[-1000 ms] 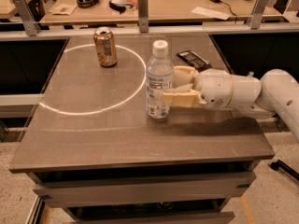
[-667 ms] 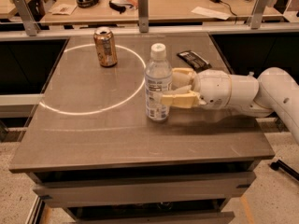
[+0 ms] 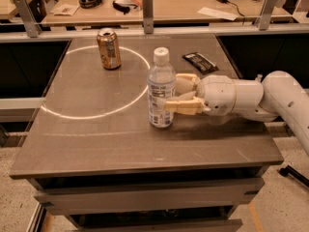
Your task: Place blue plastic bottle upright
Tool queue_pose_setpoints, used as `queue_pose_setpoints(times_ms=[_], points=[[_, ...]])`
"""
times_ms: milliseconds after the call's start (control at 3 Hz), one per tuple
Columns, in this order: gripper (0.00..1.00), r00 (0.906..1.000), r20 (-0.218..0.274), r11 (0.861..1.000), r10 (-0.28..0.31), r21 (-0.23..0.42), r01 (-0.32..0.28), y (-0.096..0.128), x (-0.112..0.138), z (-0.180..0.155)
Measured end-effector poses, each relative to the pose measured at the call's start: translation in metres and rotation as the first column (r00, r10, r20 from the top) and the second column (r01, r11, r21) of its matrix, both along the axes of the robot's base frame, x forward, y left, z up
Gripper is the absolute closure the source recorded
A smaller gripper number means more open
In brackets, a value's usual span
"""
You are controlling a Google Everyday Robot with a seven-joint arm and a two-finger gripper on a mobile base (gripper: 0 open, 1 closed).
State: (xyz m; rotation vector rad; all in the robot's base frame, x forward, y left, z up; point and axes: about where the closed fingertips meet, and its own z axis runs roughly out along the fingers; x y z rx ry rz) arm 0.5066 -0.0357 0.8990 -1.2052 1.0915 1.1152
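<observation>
The blue plastic bottle is clear with a white cap and a white label. It stands upright on the grey-brown table, just right of centre. My gripper reaches in from the right at label height. Its cream fingers sit one in front of the bottle and one behind, opening at its right side. The white arm stretches off to the right edge of the table.
A copper-coloured drink can stands upright at the back left, inside a white circle line marked on the tabletop. A dark flat packet lies at the back right. A railing with metal posts runs behind the table.
The bottle and the gripper have shifted slightly to the left together. The bottle stays upright. The can and packet have not moved.
</observation>
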Motion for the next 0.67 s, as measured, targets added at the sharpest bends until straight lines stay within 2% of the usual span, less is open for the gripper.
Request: queue_pose_setpoints(times_ms=[667], points=[[0.36,1.0000,0.000,1.000,0.000,0.000,0.000,0.0000,0.0000,0.0022]])
